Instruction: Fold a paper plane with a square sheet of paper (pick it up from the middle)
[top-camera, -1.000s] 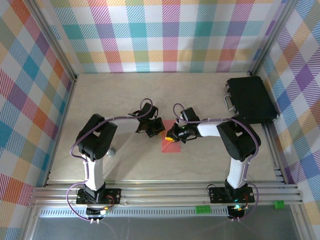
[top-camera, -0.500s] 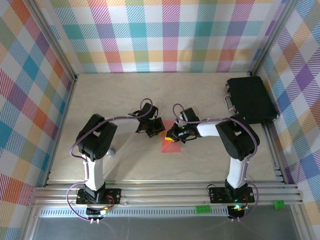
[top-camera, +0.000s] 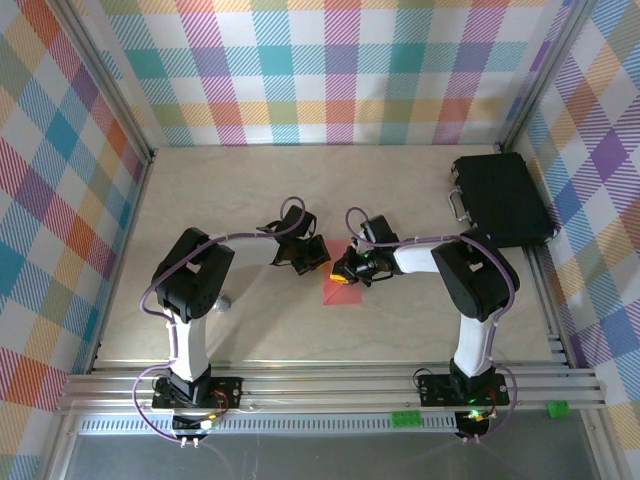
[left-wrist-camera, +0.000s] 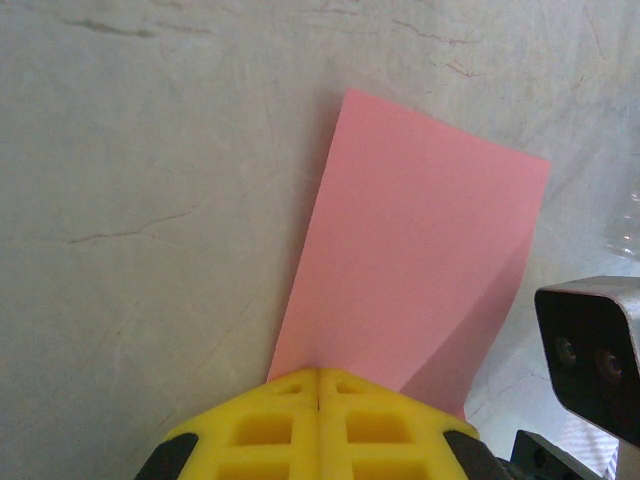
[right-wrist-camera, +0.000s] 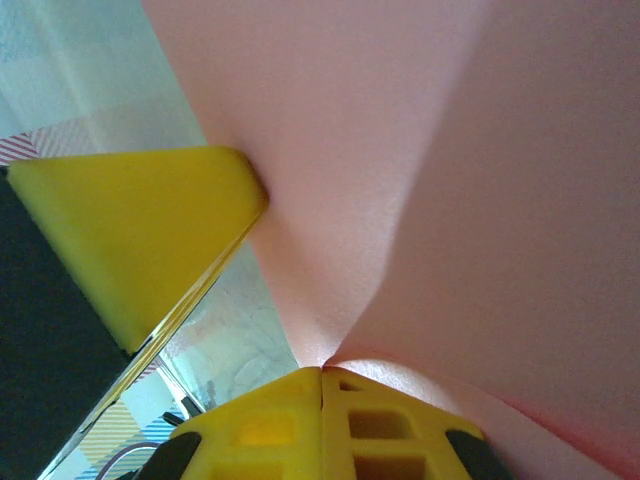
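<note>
Both left fingers (left-wrist-camera: 270, 425) and right fingers (right-wrist-camera: 265, 425) pinch the square sheet of paper (left-wrist-camera: 420, 270), elongated away from them.

The left gripper (top-camera: 320, 263) and right gripper (top-camera: 342, 271) meet at the left side of the square sheet of paper (top-camera: 343, 291), seemingly touching it; a black case (top-camera: 503, 200) sits well apart.

left arm (top-camera: 190, 285): black joint housings, white links, purple cable (top-camera: 290, 205) looped alongside | right arm (top-camera: 475, 290): same black-and-white build, purple cable | jaws: yellow moulded pads (left-wrist-camera: 265, 425), square recesses, black corners | bases (top-camera: 190, 388): black, flat plates
</note>
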